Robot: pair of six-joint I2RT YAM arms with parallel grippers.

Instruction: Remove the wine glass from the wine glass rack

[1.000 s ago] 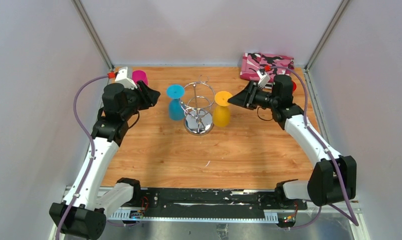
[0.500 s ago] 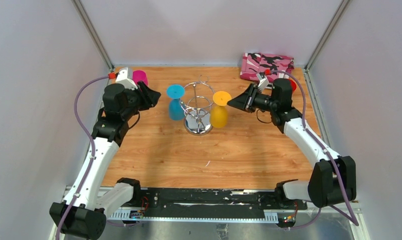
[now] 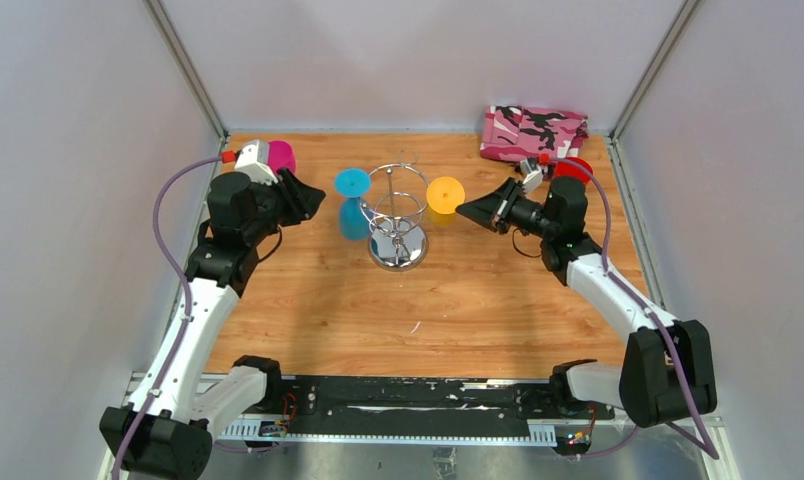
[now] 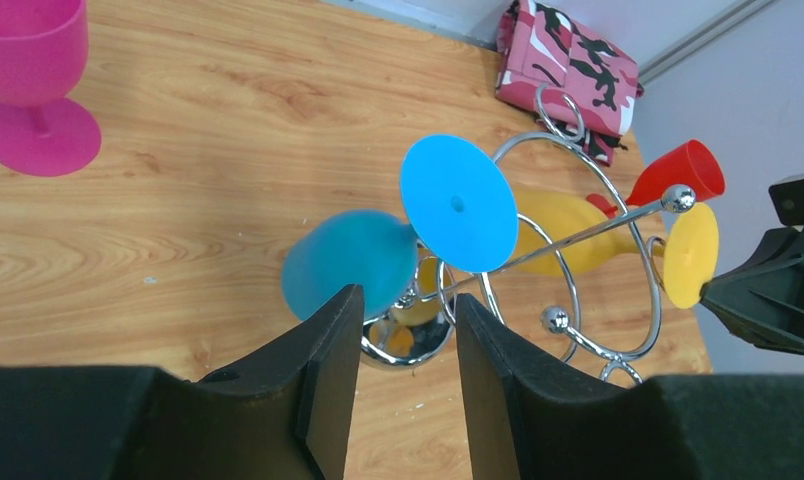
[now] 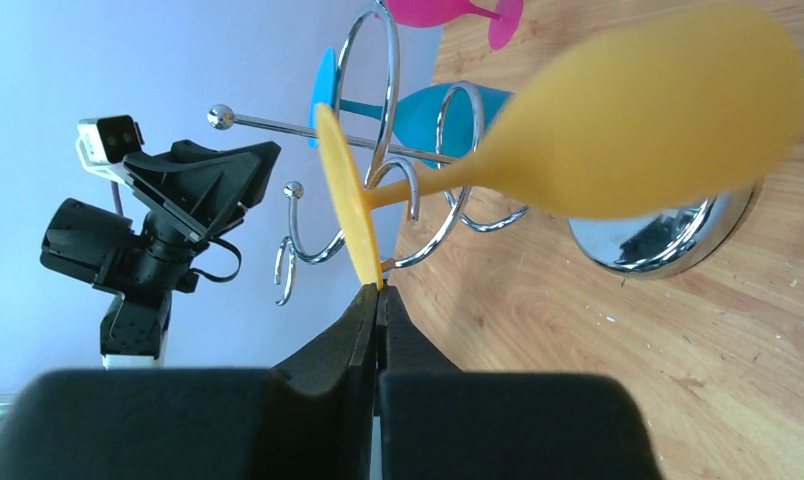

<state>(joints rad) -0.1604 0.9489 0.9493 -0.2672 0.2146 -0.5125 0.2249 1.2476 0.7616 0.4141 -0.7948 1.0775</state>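
Two glasses on wine glass rack (image 3: 396, 250) | right fingers (image 5: 363, 325) closed flat, pinching foot rim of yellow wine glass (image 5: 658, 120); stem runs away from them, toward rack | left fingers (image 4: 328, 370) half open, empty, before blue wine glass (image 4: 353, 265)

Shut in on three sides by plain pale walls (image 3: 418, 60), greyish lilac and unmarked. Joined at the two far corners by slanting metal posts (image 3: 186, 70). Floored with a counter (image 3: 378, 300) of warm orange-brown wood grain, dotted with a few pale flecks. Edged at the near side by a black rail (image 3: 408, 392) above a strip of dull grey metal (image 3: 378, 462). Lit evenly and softly, with only faint shadows on the wood.
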